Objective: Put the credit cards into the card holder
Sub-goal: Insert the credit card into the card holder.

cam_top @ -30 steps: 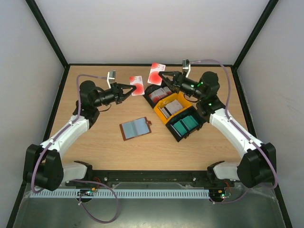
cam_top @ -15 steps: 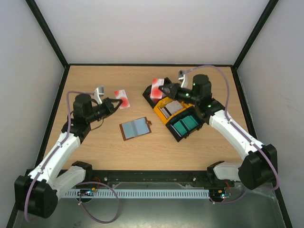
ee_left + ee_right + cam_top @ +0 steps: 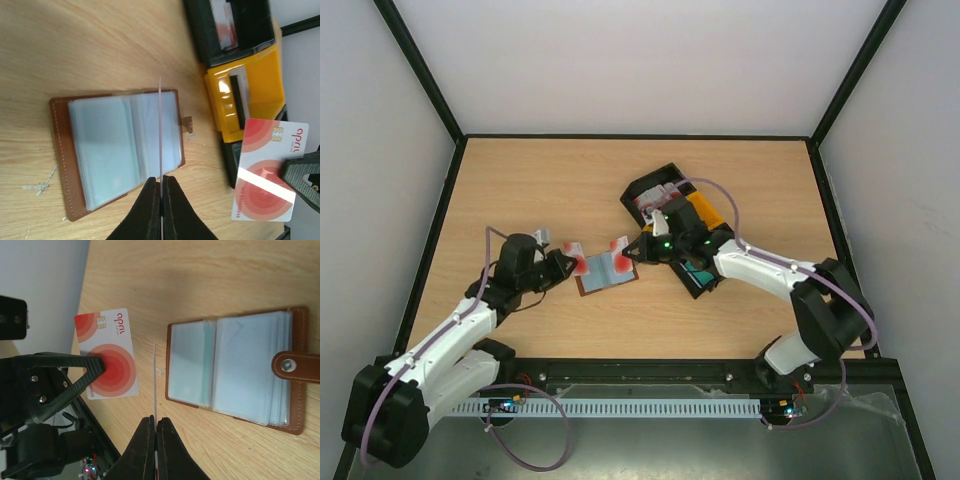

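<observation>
Brown leather card holder (image 3: pixel 607 271) lies open and flat on the wooden table (image 3: pixel 520 190), clear sleeves facing up, with its snap tab on the edge toward the bin tray (image 3: pixel 642 187). The holder sits between my two grippers, with the tray just beyond its tab side. Left gripper (image 3: pixel 161 184): fingers pinched shut on one long edge of a red-and-white card, logged as left-hand card (image 3: pixel 107 354). That card stands on edge, printed face toward my right wrist camera, at the holder's outer edge, the one away from the tab. My own left wrist view shows it only as a thin line crossing the sleeves. Right gripper (image 3: pixel 155 424): likewise clamped on a second red-and-white card, logged as right-hand card (image 3: pixel 267 170), held upright on the tab side of the holder with its printed face toward my left wrist camera. From above, both cards hang low at the holder, one at each end. I cannot tell whether either card touches the sleeves. Spare cards (image 3: pixel 226 27) show in the tray's black end compartment, and pale ones stand on edge in the yellow compartment beside it.
</observation>
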`<action>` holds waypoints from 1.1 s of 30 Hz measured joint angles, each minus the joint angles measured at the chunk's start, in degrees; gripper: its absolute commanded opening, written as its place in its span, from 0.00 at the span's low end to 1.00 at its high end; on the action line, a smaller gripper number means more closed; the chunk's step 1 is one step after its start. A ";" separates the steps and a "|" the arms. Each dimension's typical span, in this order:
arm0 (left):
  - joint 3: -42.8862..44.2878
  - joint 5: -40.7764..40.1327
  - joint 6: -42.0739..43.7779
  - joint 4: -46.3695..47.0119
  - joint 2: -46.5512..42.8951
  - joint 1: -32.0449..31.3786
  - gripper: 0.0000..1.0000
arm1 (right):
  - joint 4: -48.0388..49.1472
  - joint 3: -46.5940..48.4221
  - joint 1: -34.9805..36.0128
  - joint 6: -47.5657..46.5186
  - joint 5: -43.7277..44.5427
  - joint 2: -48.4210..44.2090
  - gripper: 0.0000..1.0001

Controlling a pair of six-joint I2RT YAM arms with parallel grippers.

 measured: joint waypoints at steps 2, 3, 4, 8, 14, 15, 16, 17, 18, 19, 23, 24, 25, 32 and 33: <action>-0.87 -0.61 -0.46 0.46 0.63 -1.09 0.02 | 0.98 0.00 0.94 0.09 0.20 2.16 0.02; -1.33 -0.96 -0.70 0.68 1.18 -1.70 0.02 | 1.38 0.00 1.33 0.13 0.20 3.13 0.02; -1.81 -1.33 -0.90 0.87 1.81 -2.19 0.02 | 1.88 0.00 1.55 0.15 0.20 3.98 0.02; -2.56 -2.32 -1.11 0.98 5.05 -3.06 0.02 | 4.66 0.02 1.68 0.24 -0.35 7.80 0.02; -2.58 -5.25 -1.09 0.74 8.15 -3.26 0.02 | 6.16 1.95 1.97 0.33 -0.61 14.53 0.02; -2.58 -5.55 -1.05 0.72 8.66 -3.26 0.02 | 6.25 2.56 1.97 0.31 -0.61 15.47 0.02; -2.58 -5.79 -1.03 0.70 9.27 -3.26 0.02 | 6.29 3.19 1.97 0.31 -0.63 16.33 0.02; -2.58 -5.88 -1.01 0.70 9.92 -3.26 0.02 | 6.49 3.78 1.97 0.20 -0.68 17.16 0.02; -2.58 -5.97 -0.94 0.70 10.47 -3.26 0.02 | 6.58 4.28 1.97 0.09 -0.72 17.84 0.02; -2.58 -5.97 -0.85 0.70 11.08 -3.28 0.02 | 6.60 5.01 1.97 -0.09 -0.74 18.67 0.02; -2.58 -6.14 -0.74 0.72 12.04 -3.28 0.02 | 6.56 7.54 1.97 -1.20 -0.70 21.49 0.02; -2.58 -6.25 -0.66 0.72 12.04 -3.28 0.02 | 6.54 8.22 1.97 -1.57 -0.68 22.21 0.02; -2.58 -6.47 -0.57 0.66 12.04 -3.28 0.02 | 6.38 8.85 1.97 -1.95 -0.61 22.84 0.02; -2.58 -7.52 0.52 0.04 11.65 -3.34 0.02 | 4.85 10.62 1.97 -4.22 0.13 25.05 0.02; -2.58 -7.67 0.59 -0.04 11.61 -3.37 0.02 | 4.61 10.62 1.97 -4.44 0.24 25.16 0.02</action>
